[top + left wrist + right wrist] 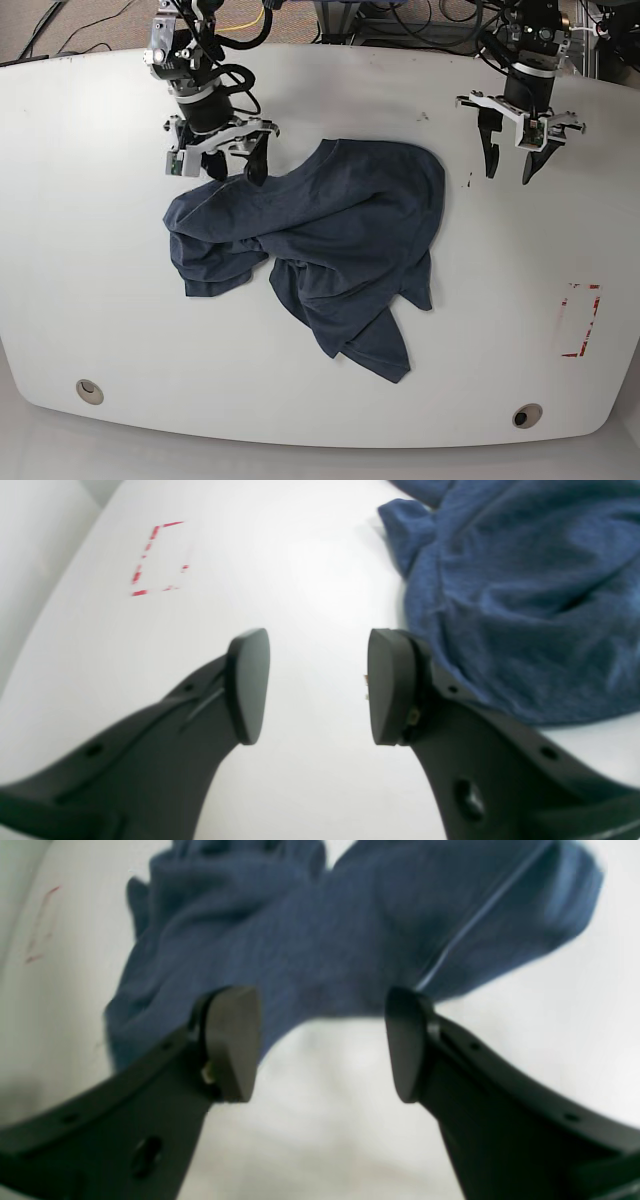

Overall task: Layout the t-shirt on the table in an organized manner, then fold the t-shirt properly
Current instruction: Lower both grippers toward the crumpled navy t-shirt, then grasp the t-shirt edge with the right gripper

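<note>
The dark blue t-shirt (pixel 330 240) lies crumpled in a heap in the middle of the white table (pixel 80 250). My right gripper (pixel 236 172) is open and empty, hovering at the shirt's far left edge. In the right wrist view its fingers (pixel 320 1042) straddle bare table just in front of the bunched cloth (pixel 325 940). My left gripper (pixel 508 172) is open and empty over bare table, to the right of the shirt and apart from it. In the left wrist view (pixel 317 685) the shirt (pixel 525 595) lies beside the right finger.
A red rectangular mark (pixel 580 320) is on the table's right side and shows in the left wrist view (pixel 157 560). Two round grommet holes (pixel 89 390) (pixel 527 414) sit near the front edge. Cables lie behind the table's far edge.
</note>
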Tool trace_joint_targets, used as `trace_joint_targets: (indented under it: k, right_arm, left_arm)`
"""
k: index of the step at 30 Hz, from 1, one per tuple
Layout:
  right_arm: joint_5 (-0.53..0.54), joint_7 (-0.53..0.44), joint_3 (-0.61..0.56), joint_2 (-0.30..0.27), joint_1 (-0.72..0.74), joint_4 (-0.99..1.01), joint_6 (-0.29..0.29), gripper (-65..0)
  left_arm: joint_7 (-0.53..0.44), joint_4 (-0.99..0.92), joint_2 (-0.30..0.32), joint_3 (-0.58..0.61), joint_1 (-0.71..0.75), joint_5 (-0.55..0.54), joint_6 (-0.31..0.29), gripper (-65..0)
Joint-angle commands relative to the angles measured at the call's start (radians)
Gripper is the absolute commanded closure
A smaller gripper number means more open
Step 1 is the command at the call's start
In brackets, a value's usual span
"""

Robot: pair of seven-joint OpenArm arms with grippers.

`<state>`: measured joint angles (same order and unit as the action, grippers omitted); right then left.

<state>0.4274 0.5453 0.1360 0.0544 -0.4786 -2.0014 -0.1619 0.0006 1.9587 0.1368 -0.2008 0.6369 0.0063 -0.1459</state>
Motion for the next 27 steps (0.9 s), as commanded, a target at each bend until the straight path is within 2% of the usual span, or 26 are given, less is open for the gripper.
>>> trace_joint_targets:
  k: [1, 6, 14, 22, 27]
  right_arm:
    - [0.061, -0.006, -0.019, 0.002, -0.012, -0.017, -0.012, -37.9]
    - [0.115, 0.0, -0.068, 0.002, -0.029, -0.015, -0.017, -37.9]
    - [0.118, 0.037, -0.151, 0.002, -0.016, 0.032, -0.017, -37.9]
    - [0.126, 0.04, -0.157, -0.001, 0.005, 0.075, -0.017, -37.9]
    - [0.127, 0.069, -0.167, -0.029, 0.045, 0.149, -0.018, -37.9]
  left_arm:
    - [-0.029, 0.017, 0.005, -0.007, 0.001, -0.002, 0.007, -29.0]
    - [-0.029, 0.017, 0.004, -0.029, 0.001, -0.004, 0.007, -29.0]
    - [-0.027, 0.015, 0.004, -0.073, -0.032, -0.007, 0.007, -29.0]
    - [-0.026, 0.011, 0.005, -0.144, -0.079, -0.007, 0.007, -29.2]
    - [0.022, 0.011, 0.005, -0.185, -0.116, -0.007, 0.007, -29.2]
